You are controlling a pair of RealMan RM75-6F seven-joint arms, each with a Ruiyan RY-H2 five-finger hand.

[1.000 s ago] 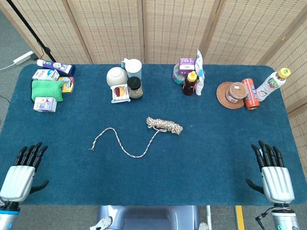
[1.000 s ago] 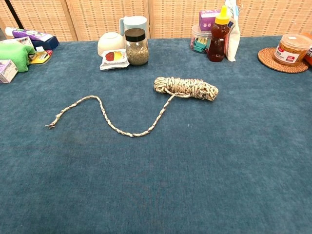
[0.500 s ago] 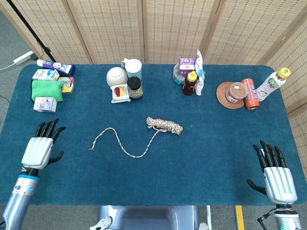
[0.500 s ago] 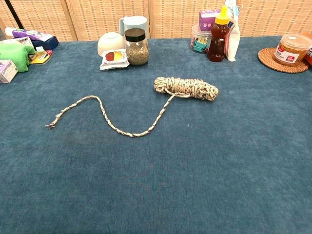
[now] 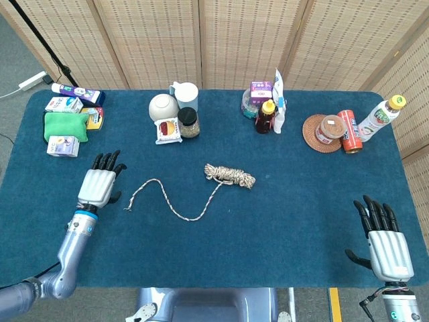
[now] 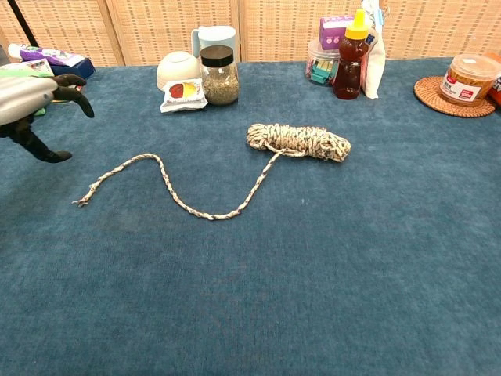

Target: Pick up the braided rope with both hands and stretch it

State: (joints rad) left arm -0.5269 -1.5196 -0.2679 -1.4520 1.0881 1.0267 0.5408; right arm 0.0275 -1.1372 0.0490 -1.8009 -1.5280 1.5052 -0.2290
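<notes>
Honey bottle (image 5: pixel 267 117), spice jar (image 5: pixel 188 123), white bowl (image 5: pixel 163 106).

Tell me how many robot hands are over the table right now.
2. The left hand hovers open near the loose end of the braided rope, touching nothing. The right hand is open at the table's near right corner, far from the rope.

The left hand (image 5: pixel 98 185) hovers out at about nine o'clock of the head view, palm down, fingers (image 5: pixel 107 159) curved and slightly spread toward twelve, holding nothing. Its forearm runs back toward seven o'clock. In the chest view the same hand (image 6: pixel 30 100) pokes in at ten o'clock, dark fingertips curving downward. The right hand (image 5: pixel 386 245) sits at five o'clock, flat, fingers apart, pointing to twelve, empty.
</notes>
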